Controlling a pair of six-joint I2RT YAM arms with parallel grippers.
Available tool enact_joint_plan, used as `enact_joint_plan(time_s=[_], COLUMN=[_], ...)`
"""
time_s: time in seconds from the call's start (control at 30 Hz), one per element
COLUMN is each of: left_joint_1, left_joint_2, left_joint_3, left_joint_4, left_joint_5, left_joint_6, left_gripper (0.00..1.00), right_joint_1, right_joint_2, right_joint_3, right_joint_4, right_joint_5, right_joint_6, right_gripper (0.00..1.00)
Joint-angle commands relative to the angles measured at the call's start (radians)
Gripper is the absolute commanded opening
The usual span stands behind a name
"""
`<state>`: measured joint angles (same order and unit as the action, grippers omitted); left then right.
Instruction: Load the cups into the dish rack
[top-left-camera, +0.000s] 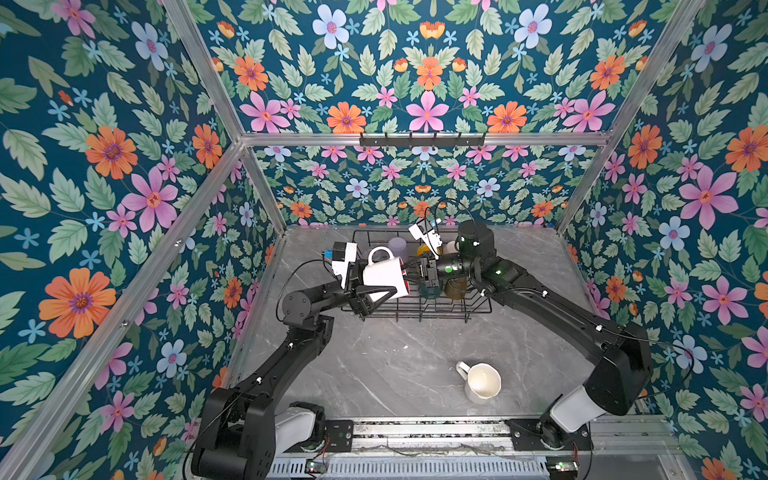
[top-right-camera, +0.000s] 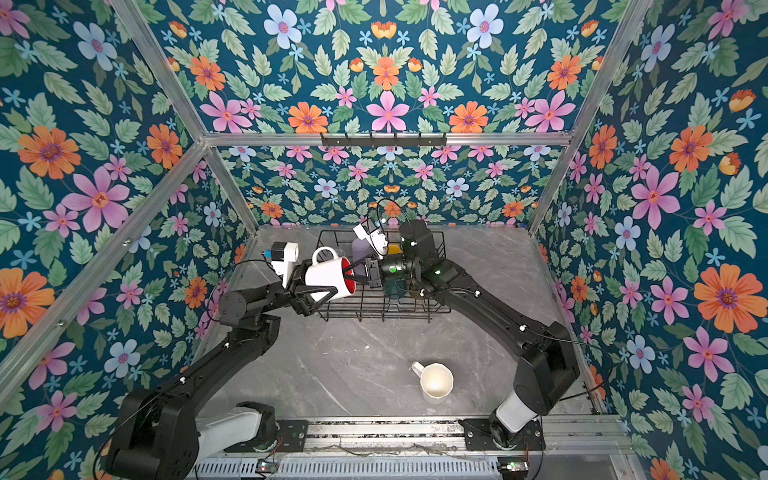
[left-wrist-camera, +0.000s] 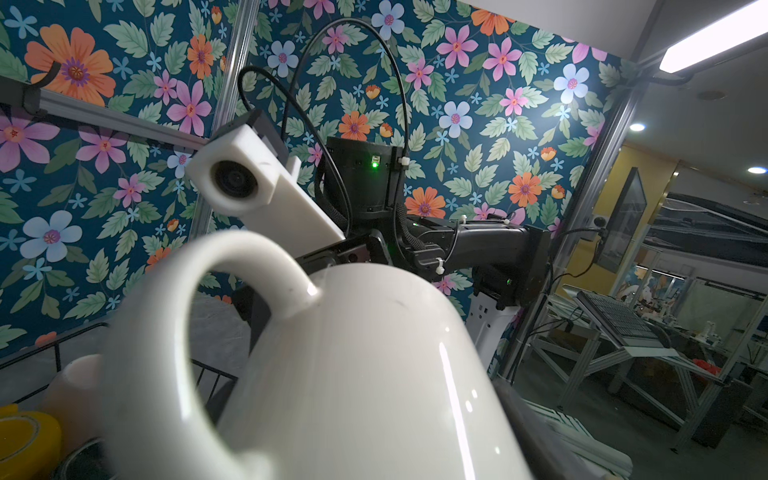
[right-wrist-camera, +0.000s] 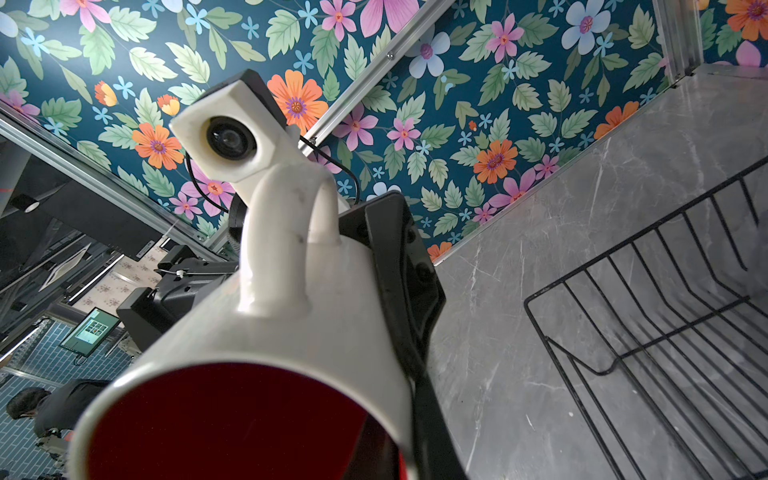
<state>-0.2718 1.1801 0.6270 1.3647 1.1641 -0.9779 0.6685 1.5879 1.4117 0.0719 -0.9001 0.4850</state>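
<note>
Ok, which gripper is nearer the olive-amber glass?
Right. The right gripper reaches in just beside the olive-amber glass; the left gripper is farther, at the dish rack's left end.

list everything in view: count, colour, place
table: 1, grey marble, under everything
dish rack: 1, black wire, far middle
red-lined white mug: 1, white/red, sideways over rack's left end
white mug: 1, white, upright, table front
lilac tumbler: 1, lilac, rack's far side
yellow mug: 1, yellow, beside tumbler
dark green mug: 1, dark green, rack's near side
olive-amber glass: 1, amber, beside green mug
left gripper: 1, black, around red-lined mug's body
right gripper: 1, black, shut on its rim
</note>
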Motion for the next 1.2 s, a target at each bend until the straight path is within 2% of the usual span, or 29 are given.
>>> enact_joint_plan(time_s=[0.0,0.13,0.27,0.33,0.43,0.73,0.87,1.0,1.07,1.17], left_joint_1=[-0.002,-0.002,-0.001,-0.001,-0.001,-0.001,-0.001,-0.001,-0.001,-0.004], left_joint_2=[-0.004,-0.007,-0.014,-0.018,-0.033,-0.098,-0.12,-0.114,-0.09,-0.052], left_joint_3=[0.002,0.004,0.009,0.011,0.02,0.072,0.158,0.291,0.363,0.452], left_joint_4=[0.062,0.063,0.058,0.042,-0.036,-0.421,-0.765,-1.163,-1.319,-1.475], left_joint_5=[0.04,0.035,0.031,0.028,0.016,-0.057,-0.137,-0.311,-0.406,-0.466], left_joint_6=[-0.021,-0.022,-0.021,-0.006,0.047,0.29,0.486,0.69,0.751,0.811], left_gripper=[0.46,0.17,0.0,0.0,0.0,0.0,0.0,0.0,0.0,0.0], right_joint_1=[0.002,0.002,0.002,0.0,-0.004,-0.048,-0.081,-0.123,-0.136,-0.146], right_joint_2=[-0.008,-0.011,-0.023,-0.03,-0.04,-0.083,-0.121,-0.18,-0.215,-0.252], right_joint_3=[0.008,0.007,0.0,-0.001,-0.005,-0.049,-0.09,-0.143,-0.157,-0.15], right_joint_4=[0.082,0.078,0.069,0.059,0.045,0.041,0.014,-0.033,-0.106,-0.235], right_joint_5=[0.027,0.039,0.067,0.084,0.105,0.157,0.208,0.295,0.395,0.545], right_joint_6=[0.017,0.023,0.022,0.02,0.02,0.05,0.054,0.051,0.031,-0.01], right_gripper=[0.0,0.0,0.02,0.04,0.12,0.42,0.58,0.75,0.84,0.88])
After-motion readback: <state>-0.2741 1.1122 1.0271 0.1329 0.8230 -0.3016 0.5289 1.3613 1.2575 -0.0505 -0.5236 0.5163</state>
